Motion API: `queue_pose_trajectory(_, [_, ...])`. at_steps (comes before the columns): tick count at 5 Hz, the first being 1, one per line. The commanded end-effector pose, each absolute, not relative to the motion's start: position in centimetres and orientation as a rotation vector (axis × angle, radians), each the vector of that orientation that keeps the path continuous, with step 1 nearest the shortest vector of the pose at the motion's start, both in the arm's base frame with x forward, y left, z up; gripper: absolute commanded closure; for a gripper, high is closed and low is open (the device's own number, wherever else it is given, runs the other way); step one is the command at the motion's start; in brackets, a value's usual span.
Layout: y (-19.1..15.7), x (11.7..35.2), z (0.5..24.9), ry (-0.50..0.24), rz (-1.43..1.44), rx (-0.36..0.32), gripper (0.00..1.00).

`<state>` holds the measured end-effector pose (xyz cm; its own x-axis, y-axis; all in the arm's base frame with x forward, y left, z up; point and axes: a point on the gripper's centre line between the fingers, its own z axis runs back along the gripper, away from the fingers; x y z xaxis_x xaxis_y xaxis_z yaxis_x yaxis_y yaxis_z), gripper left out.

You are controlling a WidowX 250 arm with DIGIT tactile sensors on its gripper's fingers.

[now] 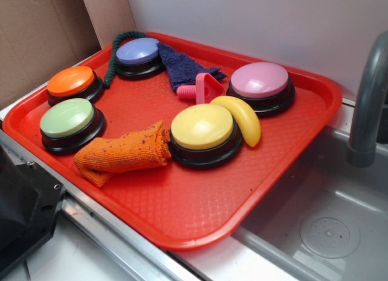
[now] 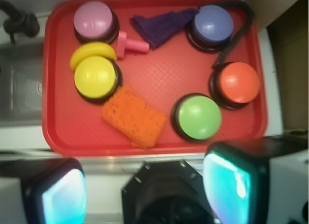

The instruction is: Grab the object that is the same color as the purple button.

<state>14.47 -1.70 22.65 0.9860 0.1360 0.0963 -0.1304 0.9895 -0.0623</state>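
At the bottom of the wrist view we see the hand (image 2: 140,190) w/ its two fingers (image 2: 231,183) spread wide apart, nothing between them; it's open and hangs high over the near edge of the red tray (image 2: 159,84), well apart from everything on it. We read that height as a survey pose, since the whole tray fits in view.

The target, a small dark navy-purple rag (image 2: 161,25), lies at the far side of the tray, one end touching the purple button (image 2: 212,23). In the exterior view the rag (image 1: 185,68) fans out from the button (image 1: 138,52) toward the tray's middle. Its colour is darker than the button's lavender dome, but it's the closest match on the tray, so we take it as the thing to grab.

Around it: a pink plastic bolt-like toy (image 2: 129,44) just beside the rag's free tip, a dark green rope (image 2: 235,33) curling round the purple button's other side, the pink button (image 2: 94,21) and a yellow banana (image 2: 91,52) further along. Nearer us sit the yellow button (image 2: 95,77), an orange speckled cloth (image 2: 135,115), green button (image 2: 199,117) and orange button (image 2: 238,83).

We judge the approach should go for the rag's middle, btw the purple button and the bolt toy; both crowd it, so finger clearance is tight.
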Motion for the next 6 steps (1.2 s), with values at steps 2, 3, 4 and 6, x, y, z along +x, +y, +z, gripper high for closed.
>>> queue_pose_trajectory(2, [0.9, 23.7, 17.7, -0.234, 0.598, -0.083, 0.00])
queue_pose_trajectory(3, [2.7, 26.9, 14.3, -0.266, 0.717, -0.086, 0.00])
queue_pose_trajectory(4, [3.8, 29.0, 11.4, -0.288, 0.785, -0.075, 0.00])
queue_pose_trajectory(6, [4.6, 31.6, 6.0, -0.259, 0.840, -0.074, 0.00])
